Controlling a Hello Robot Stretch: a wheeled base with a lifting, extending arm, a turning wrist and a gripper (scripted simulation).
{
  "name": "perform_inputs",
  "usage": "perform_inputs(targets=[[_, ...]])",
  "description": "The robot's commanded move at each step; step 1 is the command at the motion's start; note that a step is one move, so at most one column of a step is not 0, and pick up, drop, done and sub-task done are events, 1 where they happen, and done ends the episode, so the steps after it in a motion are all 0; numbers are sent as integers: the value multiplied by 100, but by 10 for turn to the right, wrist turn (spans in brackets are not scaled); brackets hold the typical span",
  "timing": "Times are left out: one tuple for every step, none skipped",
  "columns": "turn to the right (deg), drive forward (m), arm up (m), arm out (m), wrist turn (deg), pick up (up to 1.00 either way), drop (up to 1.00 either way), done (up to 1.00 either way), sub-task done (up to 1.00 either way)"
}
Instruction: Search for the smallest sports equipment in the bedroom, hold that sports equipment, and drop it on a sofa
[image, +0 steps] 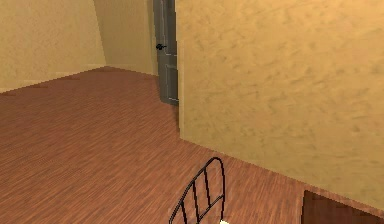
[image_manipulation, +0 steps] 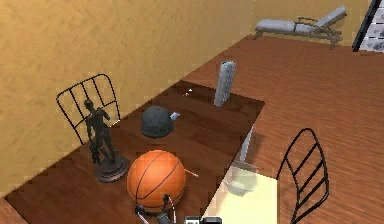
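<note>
A: Where is the claw showing at this moment?

B: In the arm side view the claw (image_manipulation: 166, 208) is peeking in at the bottom edge, near 6 o'clock of the picture, at the near end of the dark wooden counter (image_manipulation: 205, 135).

A: And the sports thing we are searching for?

B: An orange basketball (image_manipulation: 156, 176) is resting on the counter, at about 12 o'clock from the claw and very near to it. I cannot tell if they are touching.

A: Is the claw holding something?

B: I cannot tell. The ball is standing on the counter right behind the fingers, and the pictures are not showing the state of the claw.

A: Is the ball really the smallest one?

B: I am doubting a little. A pale slim stick (image_manipulation: 246, 150) is lying at 1 o'clock from the claw, well apart, with its long axis running roughly from 12 to 6. It may be a bat, but I cannot say.

A: So the next reach?

B: I am judging that it is going toward 12 o'clock. The ball, being round, is giving no preferred axis.
</note>
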Motion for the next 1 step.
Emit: perform_inputs(targets=[[0, 0, 10, 0, 0, 0, 0, 0, 0]])
